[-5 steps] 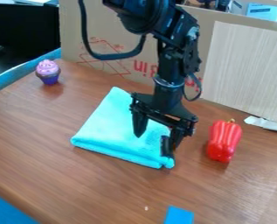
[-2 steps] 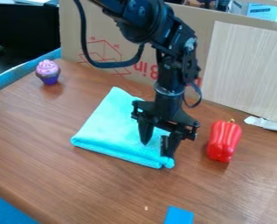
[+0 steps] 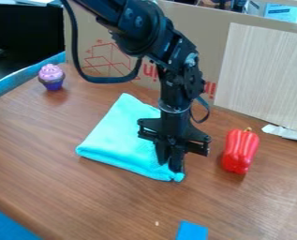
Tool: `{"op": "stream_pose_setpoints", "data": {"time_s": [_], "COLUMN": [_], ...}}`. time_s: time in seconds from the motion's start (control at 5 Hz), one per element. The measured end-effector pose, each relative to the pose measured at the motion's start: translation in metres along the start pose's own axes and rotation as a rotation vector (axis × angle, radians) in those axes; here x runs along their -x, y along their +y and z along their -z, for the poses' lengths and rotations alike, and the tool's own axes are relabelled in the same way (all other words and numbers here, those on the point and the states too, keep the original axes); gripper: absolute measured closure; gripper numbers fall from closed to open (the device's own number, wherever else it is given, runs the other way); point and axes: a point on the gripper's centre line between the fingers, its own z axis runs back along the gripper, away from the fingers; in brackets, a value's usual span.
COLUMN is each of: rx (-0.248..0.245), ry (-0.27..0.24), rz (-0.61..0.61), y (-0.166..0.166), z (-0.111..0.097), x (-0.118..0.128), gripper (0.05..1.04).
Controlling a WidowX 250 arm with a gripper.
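1. Gripper: we find the black gripper (image 3: 169,166) pointing down at the near right corner of the folded turquoise cloth (image 3: 116,138). Its jaws stand almost together, with only a narrow gap, and they appear to have a pinch of fabric near that corner. We cannot make out how much is caught.

2. Cloth: it lies folded on the middle of the brown table (image 3: 56,164), its thick folded edge towards the table's near edge. We note no part plainly raised.

3. Progress: in our judgement, the reach to the cloth is done and the grasp looks made, or very nearly so. Any lifting or shifting of the cloth is not yet done.

4. Surroundings: we record a toy cupcake (image 3: 51,77) near the table's far left corner, well apart from the cloth. A red pepper (image 3: 240,151) rests to the right of the gripper, not touching it, towards the far edge. A cardboard sheet (image 3: 207,28) and a pale panel (image 3: 263,70) stand along that far edge, with a whitish strip (image 3: 285,133) before the panel.
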Motion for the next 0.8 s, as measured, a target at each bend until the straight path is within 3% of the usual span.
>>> {"op": "stream_pose_setpoints", "data": {"time_s": [0.2,0.4,0.6,0.8], "rx": [0.029,0.089,0.184,0.249], "ry": [0.004,-0.011,-0.004,0.016], "rz": [-0.014,-0.028,-0.05,-0.039], "y": [0.006,0.023,0.044,0.07], "z": [-0.003,-0.029,-0.053,-0.069], "x": [-0.001,-0.006,-0.009,-0.006], "gripper": [1.014,1.032,1.032,1.032]}}
